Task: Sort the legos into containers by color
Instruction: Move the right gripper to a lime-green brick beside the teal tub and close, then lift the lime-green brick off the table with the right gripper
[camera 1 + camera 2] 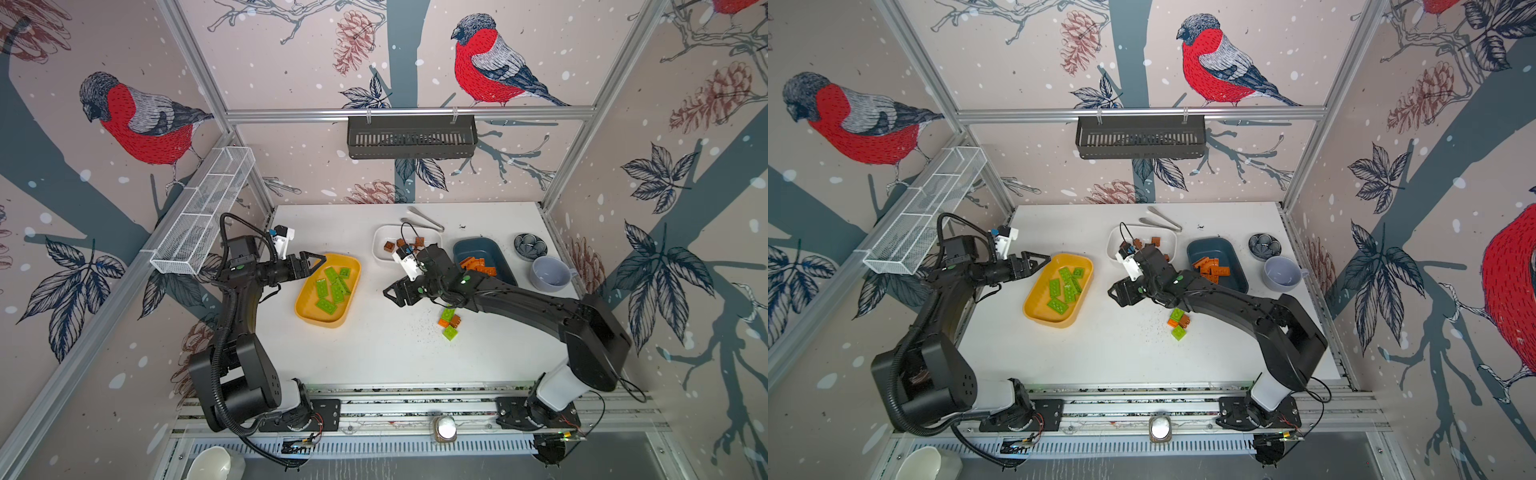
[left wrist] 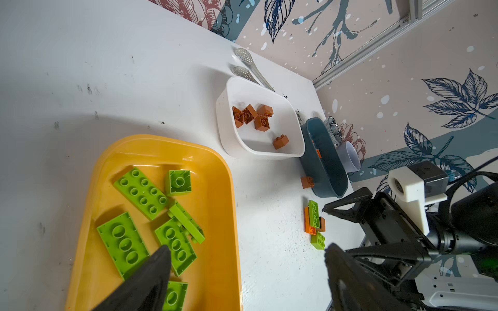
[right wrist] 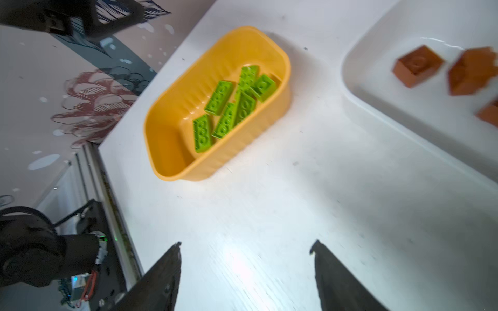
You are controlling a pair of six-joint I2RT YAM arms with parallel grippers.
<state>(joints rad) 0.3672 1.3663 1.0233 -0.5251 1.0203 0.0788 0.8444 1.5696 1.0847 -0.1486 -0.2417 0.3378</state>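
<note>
Black fingers point(image 2: 151, 277) of the left end effector point(image 2: 246, 250) fill the near edge of its wrist view. They are spread wide with nothing between them, and in both top views they hover over the far left rim of the yellow tub point(image 1: 309, 307). Six or so green bricks point(image 1: 332, 286) lie jumbled in that tub.

The right end effector point(image 1: 390, 297) is also released and empty. It hangs above the bare surface point(image 1: 374, 353) between the yellow tub and the white tub point(image 1: 380, 249), which holds several brown cubes point(image 2: 252, 115). To the right of it, the blue tub point(image 1: 494, 249) contains orange bricks point(image 1: 478, 266).

A small heap of loose bricks point(image 1: 449, 322), green and orange, sits on the surface under the right arm. One more orange-brown brick point(image 2: 307, 182) lies just beside the blue tub's outer wall.
</note>
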